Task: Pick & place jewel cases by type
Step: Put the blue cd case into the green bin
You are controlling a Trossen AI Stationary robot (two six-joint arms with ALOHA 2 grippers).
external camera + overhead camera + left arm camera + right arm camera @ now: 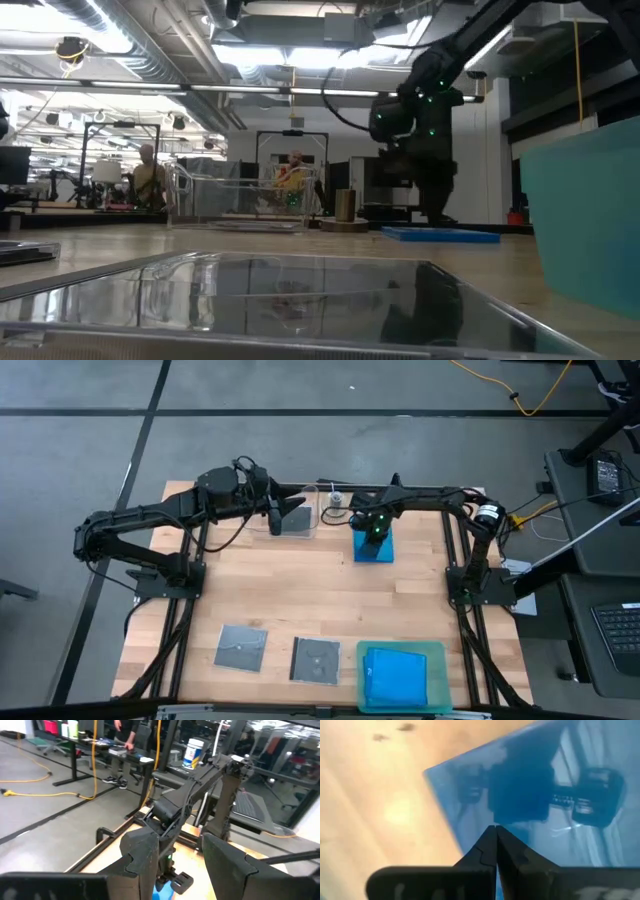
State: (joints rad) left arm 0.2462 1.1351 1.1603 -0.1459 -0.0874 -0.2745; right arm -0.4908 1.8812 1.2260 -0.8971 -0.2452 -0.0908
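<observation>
Left end effector [277, 518] raised at the table's far side, fingers parted, right end effector [374, 538] lowered, fingers closed together

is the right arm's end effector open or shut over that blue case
Shut. The right end effector has its dark fingers pressed together, tips over the flat bright blue plastic jewel case, gripping nothing visible.

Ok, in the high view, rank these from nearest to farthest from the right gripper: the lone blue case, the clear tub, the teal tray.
1. Lone blue case: directly under the right gripper, far side of the table.
2. Clear tub: beside it, toward the left arm.
3. Teal tray: at the near edge, holding blue cases.
</observation>
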